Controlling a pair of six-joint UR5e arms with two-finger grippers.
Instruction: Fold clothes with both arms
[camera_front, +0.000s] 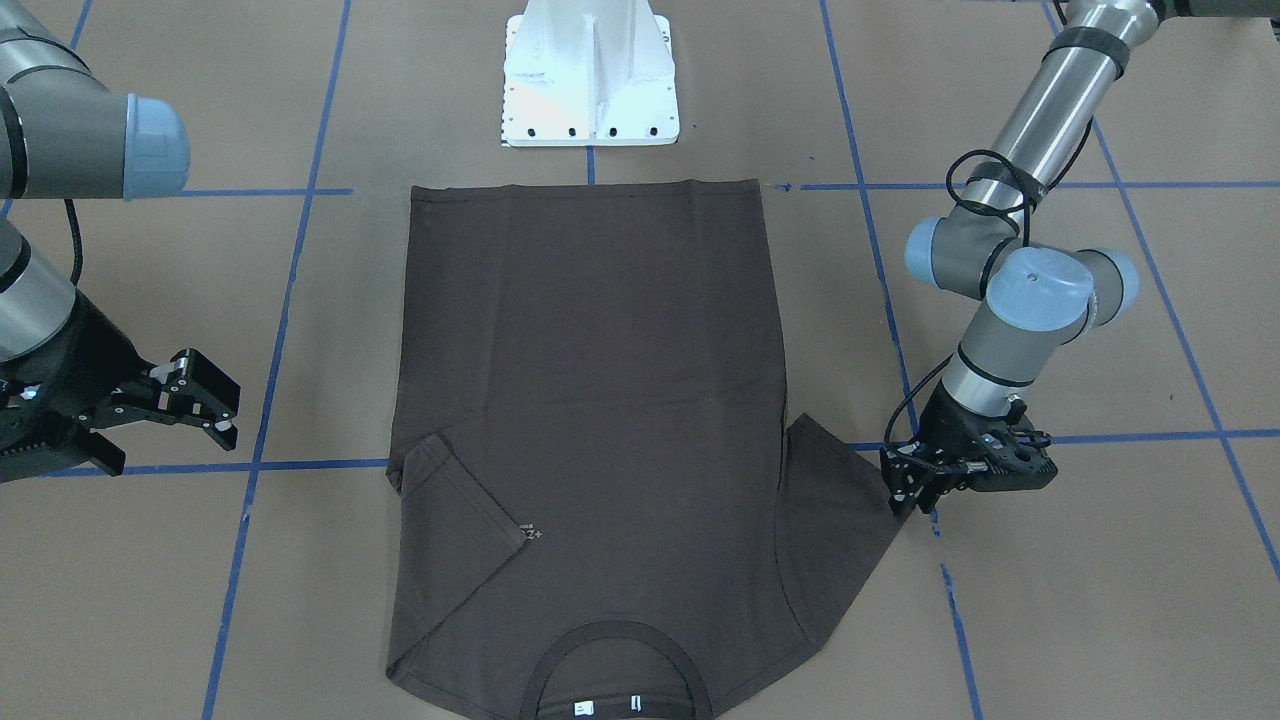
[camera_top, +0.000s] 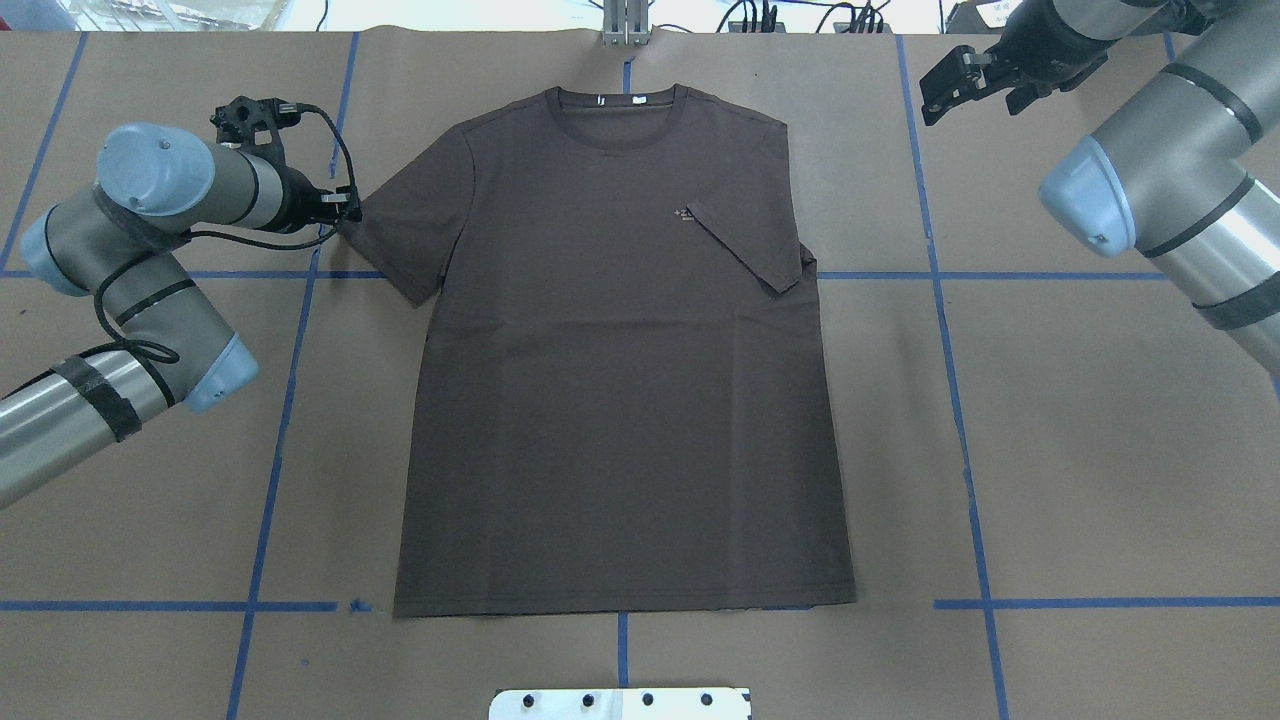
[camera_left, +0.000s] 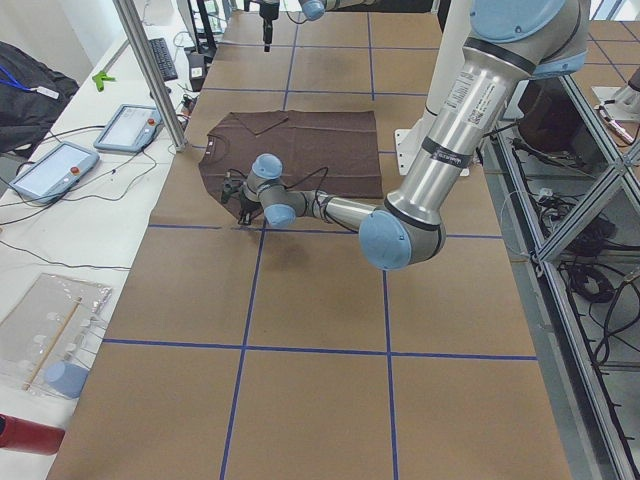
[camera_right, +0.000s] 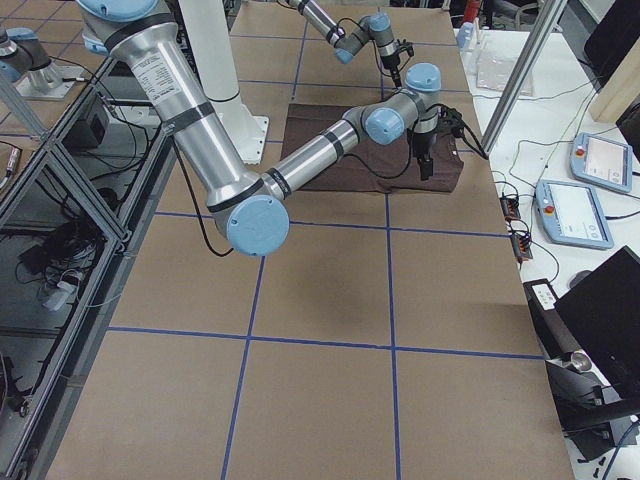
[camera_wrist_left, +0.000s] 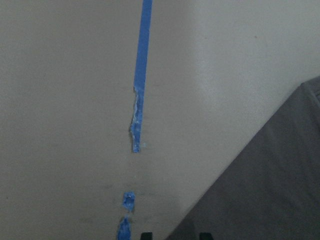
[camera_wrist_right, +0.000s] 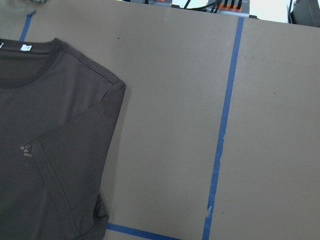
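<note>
Closest to the front-facing camera, at the bottom edge of that view, lies the ribbed collar (camera_front: 620, 640) with its white neck tags (camera_front: 582, 708). It belongs to a dark brown T-shirt (camera_front: 590, 400) spread chest-up in the middle of the paper-covered table (camera_front: 1100, 600), its hem toward the white pedestal (camera_front: 590, 80) at top centre.

One sleeve (camera_front: 460, 510), left of centre, is already folded in over the chest, its tip touching the small pale logo (camera_front: 530, 533). The other sleeve (camera_front: 840, 520), right of centre, lies spread flat.

The left gripper (camera_front: 905, 495) sits low at that spread sleeve's outer tip. In its wrist view the fingertips (camera_wrist_left: 204, 235) stand a little apart at the bottom of the frame with the cloth's edge between them, and no grip shows. The right gripper (camera_front: 228, 410), at the left edge, hangs well apart from the shirt, jaws wide and empty.

Handling, as judged: the cloth is light, soft and limp, so it will sag and crease wherever it is unsupported. The sleeve's hemmed edge offers the firmest pinch, and for the body folds a shoulder seam and a hem corner taken together.

One container shows, on the side bench at the lower left of the left-end view: a clear flat box (camera_left: 95, 290) whose contents are too small to make out.
</note>
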